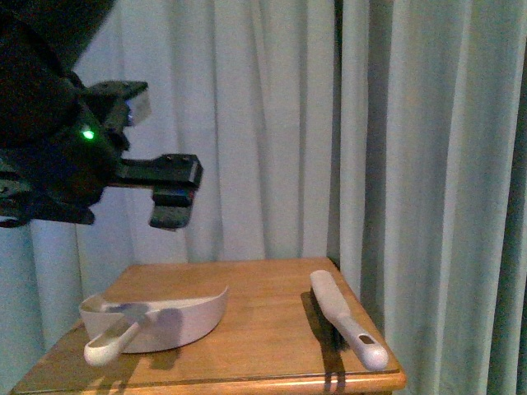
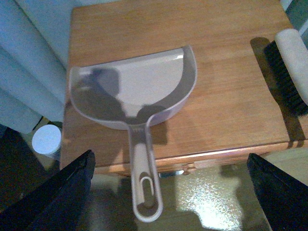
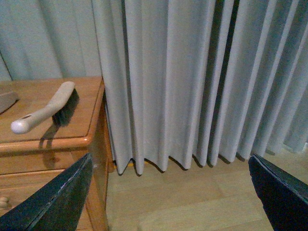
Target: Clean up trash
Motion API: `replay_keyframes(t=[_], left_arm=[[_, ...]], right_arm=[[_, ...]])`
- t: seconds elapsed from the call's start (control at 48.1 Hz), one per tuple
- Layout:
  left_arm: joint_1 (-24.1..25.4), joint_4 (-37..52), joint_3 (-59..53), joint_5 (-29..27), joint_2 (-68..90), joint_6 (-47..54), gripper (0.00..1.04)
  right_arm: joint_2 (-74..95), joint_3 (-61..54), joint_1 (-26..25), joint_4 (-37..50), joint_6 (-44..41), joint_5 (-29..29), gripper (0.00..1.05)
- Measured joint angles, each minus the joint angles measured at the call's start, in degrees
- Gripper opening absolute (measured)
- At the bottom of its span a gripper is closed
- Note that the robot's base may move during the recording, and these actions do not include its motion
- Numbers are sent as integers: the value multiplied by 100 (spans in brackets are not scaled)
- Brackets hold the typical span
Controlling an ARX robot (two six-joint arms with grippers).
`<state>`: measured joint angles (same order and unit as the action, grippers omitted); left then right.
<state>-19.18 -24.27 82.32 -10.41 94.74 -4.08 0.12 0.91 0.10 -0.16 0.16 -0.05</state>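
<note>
1. Hovering high above the left part of the table (image 1: 272,288), the left gripper (image 1: 174,191) has its jaws spread wide and carries nothing. Its wrist camera looks straight down on the dustpan (image 2: 139,91).
2. The right gripper (image 3: 169,159) is likewise spread and empty. It sits off the table's right side, facing the curtain (image 3: 192,72) and the floor, and does not appear in the front view.
3. No crumpled white wad of trash shows in any view. It is not on the tabletop, in the pan (which shows only shadows), or on the floor by the curtain. Which way it lies from either pincer therefore cannot be told.
4. A pale round thing (image 2: 47,139) sits on the floor beyond the table edge on the dustpan's side. It looks smooth-rimmed rather than crumpled, and I cannot tell what it is.
5. The dustpan's handle runs from the pan toward the robot and overhangs the table's near edge, almost directly beneath the left gripper, so the left arm is nearer to it.
6. The brush (image 1: 346,321) lies on the right part of the table, well apart from the dustpan. Its long axis runs roughly front to back with the handle end nearest the robot, so the right arm is nearer to it.
7. As a judgement, the next move is taking up a tool. The left jaws would have to come down set crosswise to the handle's axis.
</note>
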Motion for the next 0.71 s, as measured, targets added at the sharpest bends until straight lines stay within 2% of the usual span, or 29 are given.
replay_keyframes(t=[0.146,0.25,0.707], left_arm=[[-81,-20,188,-127,623,-28,97],[46,-20,188,-273,1056,-35,97],[341,103,184,-328,1517,-76,97]], right_arm=[[0,0,0,0,-2,0,97],[0,0,0,0,-2,0,97],[0,0,0,0,0,0,97]])
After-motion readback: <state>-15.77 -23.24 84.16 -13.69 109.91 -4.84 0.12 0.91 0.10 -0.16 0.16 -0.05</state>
